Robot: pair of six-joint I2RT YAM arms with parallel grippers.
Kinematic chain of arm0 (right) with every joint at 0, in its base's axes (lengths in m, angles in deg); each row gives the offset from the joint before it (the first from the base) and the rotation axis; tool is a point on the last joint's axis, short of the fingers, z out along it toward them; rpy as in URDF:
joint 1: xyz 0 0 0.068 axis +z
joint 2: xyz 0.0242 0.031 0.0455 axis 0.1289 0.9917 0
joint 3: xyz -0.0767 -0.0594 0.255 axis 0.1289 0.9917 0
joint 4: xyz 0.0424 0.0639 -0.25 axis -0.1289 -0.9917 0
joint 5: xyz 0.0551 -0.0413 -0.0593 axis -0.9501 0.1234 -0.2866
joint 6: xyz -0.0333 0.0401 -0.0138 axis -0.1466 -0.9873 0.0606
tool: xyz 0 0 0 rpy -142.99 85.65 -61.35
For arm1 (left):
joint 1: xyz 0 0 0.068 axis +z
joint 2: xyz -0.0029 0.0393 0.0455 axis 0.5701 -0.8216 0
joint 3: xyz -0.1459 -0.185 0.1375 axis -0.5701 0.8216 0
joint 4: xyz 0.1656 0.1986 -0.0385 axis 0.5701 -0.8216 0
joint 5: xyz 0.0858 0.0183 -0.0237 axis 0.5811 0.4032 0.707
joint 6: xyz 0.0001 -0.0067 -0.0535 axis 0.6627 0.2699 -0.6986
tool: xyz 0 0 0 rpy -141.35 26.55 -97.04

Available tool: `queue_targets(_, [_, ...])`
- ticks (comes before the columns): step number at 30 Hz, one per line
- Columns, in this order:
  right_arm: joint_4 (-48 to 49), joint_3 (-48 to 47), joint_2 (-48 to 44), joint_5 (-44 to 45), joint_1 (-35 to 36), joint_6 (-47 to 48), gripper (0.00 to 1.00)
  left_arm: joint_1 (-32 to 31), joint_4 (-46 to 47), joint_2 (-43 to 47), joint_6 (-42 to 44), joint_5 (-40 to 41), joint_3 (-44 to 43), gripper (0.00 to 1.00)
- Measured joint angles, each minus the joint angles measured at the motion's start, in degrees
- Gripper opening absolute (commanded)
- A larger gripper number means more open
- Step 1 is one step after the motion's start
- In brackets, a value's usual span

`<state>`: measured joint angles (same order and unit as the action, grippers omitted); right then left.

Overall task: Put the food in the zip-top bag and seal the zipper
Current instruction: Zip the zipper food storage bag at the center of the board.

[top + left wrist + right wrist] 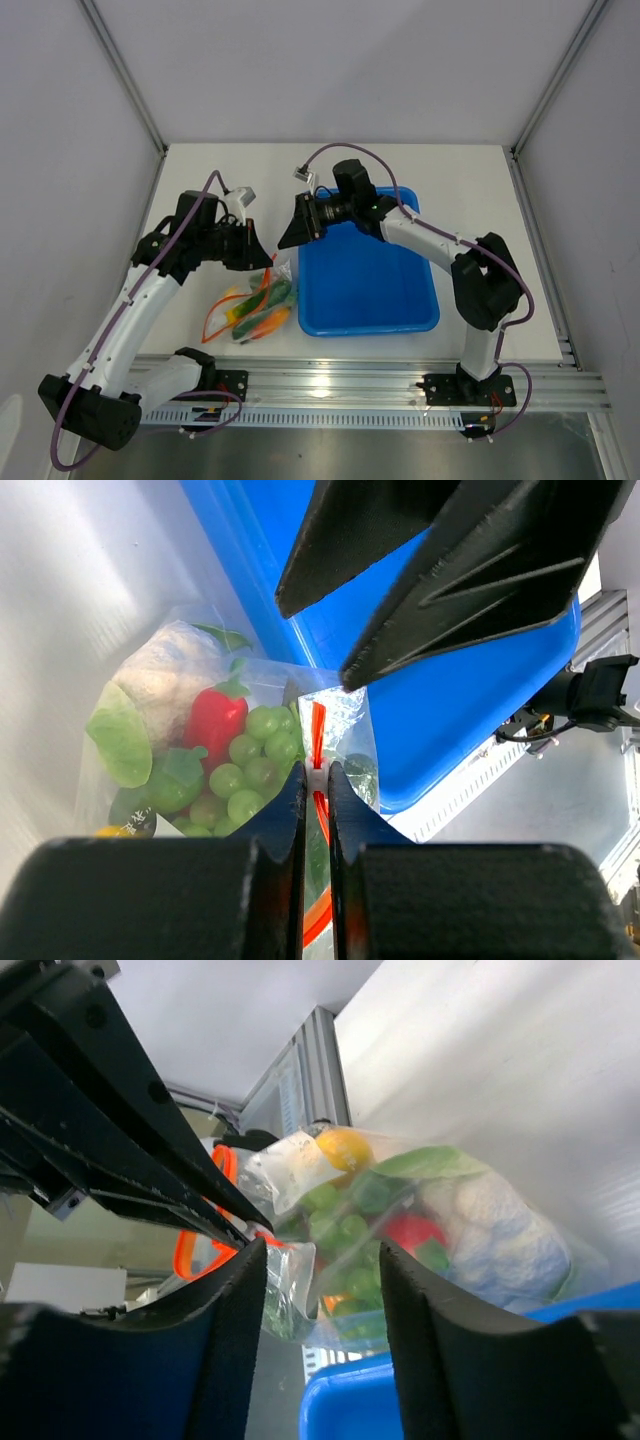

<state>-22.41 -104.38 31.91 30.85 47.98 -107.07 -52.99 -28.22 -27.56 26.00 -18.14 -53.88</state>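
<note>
1. On the white worktop (430, 185), the zip-top bag (250, 310) is seen lying just left of a blue tub (365, 285) (whether the two touch cannot be told from above).
2. Food is packed inside the bag: a white cauliflower (160, 675), a red chili (215, 720), green grapes (250, 765) and an orange-yellow fruit (342, 1147).
3. The left tool (317, 775) is clamped on the zipper (318, 725), the red-orange strip being pinched between its fingers at the bag's mouth.
4. The right tool (322, 1250) is held with its fingers apart, just beside the left tool; clear plastic is framed in the gap, and whether it is touched cannot be told.
5. Part of the strip is seen bowed into a loop, so the mouth is not sealed along its full length.
</note>
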Motion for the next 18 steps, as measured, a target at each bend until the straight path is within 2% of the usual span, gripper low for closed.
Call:
queue_targets(4, [-1.3, 0.3, -0.3, -2.5, -0.8, 3.0, 0.57, 0.0, 0.0, -0.1, 0.0, -0.2, 0.0, 0.0])
queue_targets(13, [5.2, 2.1, -0.2, -12.4, -1.3, 2.3, 0.66, 0.0, 0.5, -0.3, 0.0, -2.9, -0.1, 0.01])
queue_targets(18, [7.4, 2.1, 1.1, -15.1, -0.2, 2.0, 0.66, 0.0, 0.6, -0.3, 0.0, -4.2, -0.1, 0.0])
